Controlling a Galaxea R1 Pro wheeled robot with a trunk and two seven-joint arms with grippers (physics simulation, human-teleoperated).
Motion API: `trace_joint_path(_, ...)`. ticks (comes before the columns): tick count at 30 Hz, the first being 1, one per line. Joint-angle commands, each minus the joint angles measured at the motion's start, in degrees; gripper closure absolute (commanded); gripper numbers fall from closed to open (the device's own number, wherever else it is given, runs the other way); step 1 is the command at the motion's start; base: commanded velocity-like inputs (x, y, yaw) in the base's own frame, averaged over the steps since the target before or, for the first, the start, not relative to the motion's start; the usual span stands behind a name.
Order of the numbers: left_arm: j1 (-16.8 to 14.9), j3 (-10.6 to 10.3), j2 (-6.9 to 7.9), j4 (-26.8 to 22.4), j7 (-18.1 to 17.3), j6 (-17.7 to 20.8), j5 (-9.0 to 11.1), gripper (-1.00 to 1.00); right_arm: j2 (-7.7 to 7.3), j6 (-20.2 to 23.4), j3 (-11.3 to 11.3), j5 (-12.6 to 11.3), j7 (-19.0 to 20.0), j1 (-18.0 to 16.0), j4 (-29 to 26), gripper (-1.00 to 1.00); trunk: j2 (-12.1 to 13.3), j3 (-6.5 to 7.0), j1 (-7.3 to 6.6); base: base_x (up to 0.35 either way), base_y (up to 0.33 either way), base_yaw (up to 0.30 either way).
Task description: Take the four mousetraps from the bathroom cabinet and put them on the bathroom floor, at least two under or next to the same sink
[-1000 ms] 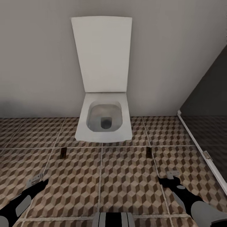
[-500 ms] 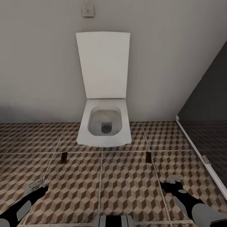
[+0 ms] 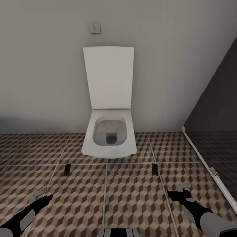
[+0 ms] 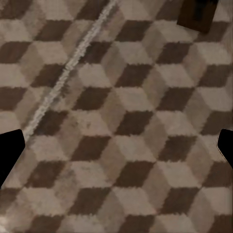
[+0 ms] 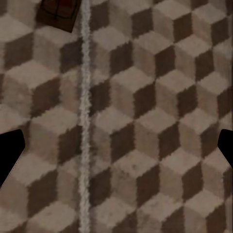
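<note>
Two mousetraps lie on the cube-patterned bathroom floor [image 3: 131, 197] in front of a toilet: one at the left [image 3: 66, 170], one at the right [image 3: 155, 168]. Each is a small dark brown board. My left gripper [image 3: 40, 193] hangs open low over the tiles, nearer me than the left trap, nothing between its fingers. The right gripper [image 3: 179, 189] is open too, just short of the right trap. The left wrist view shows the left gripper [image 4: 116, 150] over bare tile, with a trap [image 4: 196, 13] beyond it. In the right wrist view the right gripper [image 5: 116, 150] is empty, a trap [image 5: 58, 12] ahead. Cabinet and sink are out of view.
A white toilet [image 3: 110, 140] with its lid [image 3: 108, 77] raised stands against the grey wall, a small wall plate [image 3: 94, 28] above it. A dark panel with a white bottom frame [image 3: 210, 169] runs along the right. Open tile lies between my arms.
The whole picture has slid down, so the camera has tilted up or backed off; the wall plate came into view. Traps and grippers keep their places relative to each other.
</note>
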Motion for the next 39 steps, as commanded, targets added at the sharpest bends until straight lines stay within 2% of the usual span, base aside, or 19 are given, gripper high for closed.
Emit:
trace_joint_path(1,-0.1,-0.4,0.06,0.1,-0.1,-0.2,0.6,-1.00,-0.01,-0.2,0.5,-0.6,-0.1,0.0,0.0,-1.00,0.0,0.19,-0.03,0.000,0.000,0.000)
trace_joint_path(11,0.0,-0.4,0.02,0.3,-0.1,-0.2,0.6,-1.00,0.35,-0.2,0.5,-0.6,-0.1,0.0,0.0,-1.00,0.1,2.40,-0.29,0.000,0.000,0.000)
trace_joint_path(25,0.0,-0.4,-0.05,1.0,0.0,-0.3,0.6,-1.00,2.54,-0.1,0.5,-0.4,-0.5,0.0,1.8,-1.00,0.3,5.51,-0.65,0.000,0.000,0.000)
trace_joint_path(39,0.0,-0.5,-0.08,1.3,0.0,-0.3,0.5,-1.00,2.82,-0.1,0.5,-0.5,-0.7,0.0,5.2,-1.00,0.5,8.61,-1.01,0.000,0.000,0.000)
